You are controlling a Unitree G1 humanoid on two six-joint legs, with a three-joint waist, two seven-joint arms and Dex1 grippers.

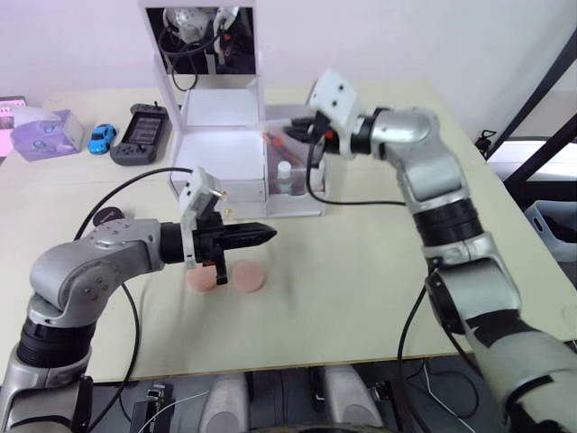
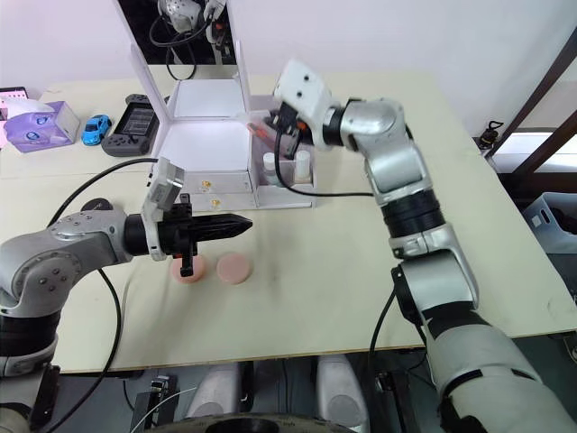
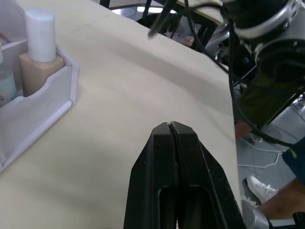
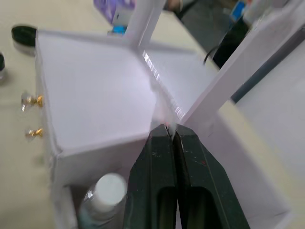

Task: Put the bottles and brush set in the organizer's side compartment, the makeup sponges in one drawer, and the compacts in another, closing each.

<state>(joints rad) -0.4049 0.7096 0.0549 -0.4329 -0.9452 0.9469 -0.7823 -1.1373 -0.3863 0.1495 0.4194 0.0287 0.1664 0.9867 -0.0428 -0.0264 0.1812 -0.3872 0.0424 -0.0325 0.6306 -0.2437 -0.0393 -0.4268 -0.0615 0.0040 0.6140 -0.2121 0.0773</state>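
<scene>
The white organizer (image 1: pixel 221 122) stands at the back centre with a mirror behind it. In its side compartment (image 2: pixel 287 194) stand bottles (image 2: pixel 303 162), with the foundation bottle (image 3: pixel 40 52) at one end. My right gripper (image 1: pixel 299 126) hovers over that compartment, shut on the clear brush set (image 1: pixel 273 137) with reddish brushes. Two pink makeup sponges (image 1: pixel 249 276) lie on the table in front of the organizer. My left gripper (image 1: pixel 270 234) is shut and empty well above the table. The drawers with gold knobs (image 2: pixel 206 185) are closed. A black round compact (image 1: pixel 111 216) lies left of the organizer.
A game controller (image 1: pixel 140 135), a blue toy car (image 1: pixel 102 137) and a purple box (image 1: pixel 45 133) sit at the back left. Black cables (image 1: pixel 361 202) trail across the table. The table's right edge (image 1: pixel 532 262) is near my right arm.
</scene>
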